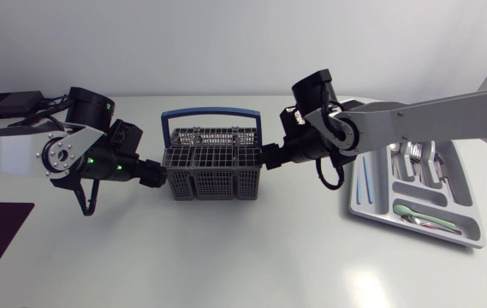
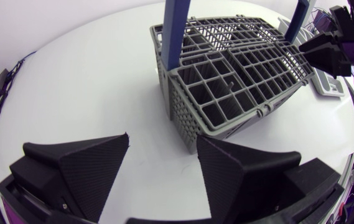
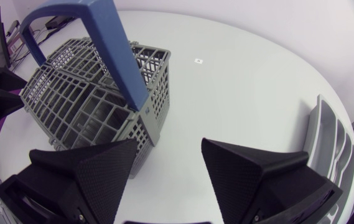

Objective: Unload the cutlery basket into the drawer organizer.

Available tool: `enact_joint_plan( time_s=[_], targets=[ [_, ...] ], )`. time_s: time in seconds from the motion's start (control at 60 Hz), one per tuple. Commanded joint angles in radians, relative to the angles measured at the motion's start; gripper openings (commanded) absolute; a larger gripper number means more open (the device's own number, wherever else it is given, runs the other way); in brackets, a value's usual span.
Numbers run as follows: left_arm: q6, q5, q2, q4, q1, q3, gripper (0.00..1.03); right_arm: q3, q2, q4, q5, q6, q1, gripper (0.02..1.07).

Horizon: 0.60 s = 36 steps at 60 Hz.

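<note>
The cutlery basket (image 1: 212, 162) is set mid-worktop (image 1: 226, 257), its long axis aligned between both arms. It is flanked just ahead by the left end effector (image 1: 159, 176) and right end effector (image 1: 269, 158), both spread apart, empty. The drawer organizer (image 1: 476, 233) is placed nearer the right arm.

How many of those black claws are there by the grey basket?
2. The left gripper sits at the cutlery basket's left end, the right gripper at its right end, both open. No others show.
</note>
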Motion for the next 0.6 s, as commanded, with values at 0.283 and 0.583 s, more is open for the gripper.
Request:
enact_joint_plan(
  time_s=[0.283, 0.583],
  targets=[
    [0.01, 0.01, 0.017, 0.003, -0.028, 0.017, 0.95, -0.074, -0.106, 0.004, 0.099, -0.015, -0.05, 0.78],
    [-0.002, 0.002, 0.01, 0.003, -0.071, 0.026, 0.96, -0.113, -0.151, 0.004, 0.101, -0.021, -0.061, 0.78]
  ],
)
